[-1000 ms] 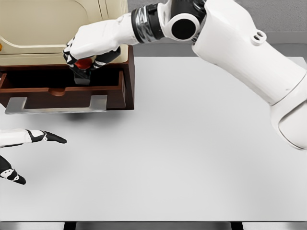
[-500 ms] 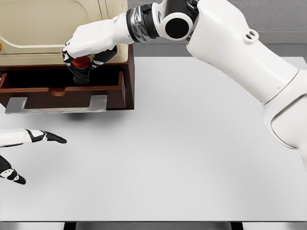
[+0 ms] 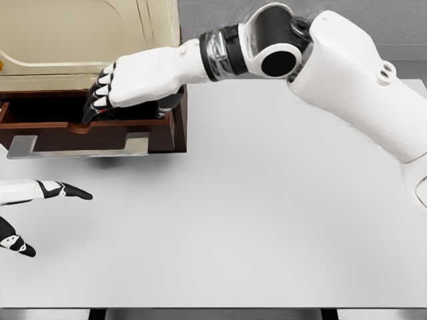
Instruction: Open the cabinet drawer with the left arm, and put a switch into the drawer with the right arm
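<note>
The white table (image 3: 267, 213) carries a cream cabinet (image 3: 80, 37) at its far left corner, with the dark wooden drawer (image 3: 93, 127) pulled out toward the near edge. The right hand (image 3: 133, 83) reaches down into the drawer, fingers extended; the switch is hidden beneath it, so whether they grasp it cannot be told. The left hand (image 3: 30, 200) rests at the left edge, fingers released.
</note>
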You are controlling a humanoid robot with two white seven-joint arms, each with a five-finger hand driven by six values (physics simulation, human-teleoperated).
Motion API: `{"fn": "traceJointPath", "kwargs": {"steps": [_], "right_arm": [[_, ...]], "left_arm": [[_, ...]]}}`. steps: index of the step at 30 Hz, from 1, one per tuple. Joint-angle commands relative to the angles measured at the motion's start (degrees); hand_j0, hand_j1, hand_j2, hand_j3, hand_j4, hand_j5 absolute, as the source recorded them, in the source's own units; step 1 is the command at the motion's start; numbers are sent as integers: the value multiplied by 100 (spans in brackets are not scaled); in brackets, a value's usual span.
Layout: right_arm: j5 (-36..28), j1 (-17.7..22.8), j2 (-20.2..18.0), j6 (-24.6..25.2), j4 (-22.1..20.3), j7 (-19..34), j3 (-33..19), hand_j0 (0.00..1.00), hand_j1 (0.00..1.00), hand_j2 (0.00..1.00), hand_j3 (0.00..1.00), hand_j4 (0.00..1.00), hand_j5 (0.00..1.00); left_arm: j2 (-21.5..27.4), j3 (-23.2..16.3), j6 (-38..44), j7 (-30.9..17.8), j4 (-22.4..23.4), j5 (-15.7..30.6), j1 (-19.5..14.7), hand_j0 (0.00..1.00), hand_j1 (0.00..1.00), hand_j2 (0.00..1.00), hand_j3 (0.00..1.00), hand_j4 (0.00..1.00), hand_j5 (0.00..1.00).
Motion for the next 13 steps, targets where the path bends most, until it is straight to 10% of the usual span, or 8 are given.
{"fn": "traceJointPath", "kwargs": {"steps": [1, 3, 5, 13], "right_arm": [[-313, 129, -1832, 0, -1168, 1, -792, 100, 100, 100, 100, 100, 100], [-427, 1518, -3028, 0, -1168, 1, -2428, 100, 100, 100, 100, 100, 100], [-418, 2793, -3854, 0, -1080, 1, -2833, 100, 100, 100, 100, 100, 100], [-366, 3936, -4004, 0, -526, 1, -3150, 100, 100, 100, 100, 100, 100]], "left_arm": [[11, 17, 10, 1, -1, 46, -3, 100, 100, 100, 100, 100, 100], [-15, 17, 10, 1, -1, 46, -3, 100, 100, 100, 100, 100, 100], [-15, 17, 10, 1, -1, 46, -3, 100, 100, 100, 100, 100, 100], [-59, 17, 10, 1, -1, 46, 14, 100, 100, 100, 100, 100, 100]]}}
